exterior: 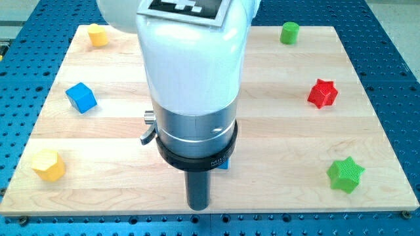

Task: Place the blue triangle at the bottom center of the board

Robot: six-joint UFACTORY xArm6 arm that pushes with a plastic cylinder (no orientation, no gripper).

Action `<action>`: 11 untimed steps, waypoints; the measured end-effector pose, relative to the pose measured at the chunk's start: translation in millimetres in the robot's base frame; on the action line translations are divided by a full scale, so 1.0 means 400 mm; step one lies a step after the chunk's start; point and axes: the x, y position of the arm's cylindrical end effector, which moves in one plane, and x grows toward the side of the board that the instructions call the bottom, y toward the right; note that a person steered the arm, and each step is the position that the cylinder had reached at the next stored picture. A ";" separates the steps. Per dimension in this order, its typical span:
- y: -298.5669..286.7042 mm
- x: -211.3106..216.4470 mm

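My arm fills the middle of the view, and its dark rod comes down near the board's bottom edge, at the bottom centre. My tip (198,208) rests there. A small piece of a blue block (224,164) shows just right of the rod, above the tip. The arm hides most of it, so I cannot make out its shape. It sits close beside the rod; I cannot tell whether they touch.
On the wooden board (275,137) there is a blue cube (81,97) at the left and a yellow hexagon (48,164) at the bottom left. A yellow block (98,35) is at the top left. A green cylinder (289,32), red star (322,93) and green star (345,174) are on the right.
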 end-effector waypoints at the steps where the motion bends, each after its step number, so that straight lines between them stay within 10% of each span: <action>1: 0.000 0.000; 4: 0.288 -0.203; 11: -0.047 -0.166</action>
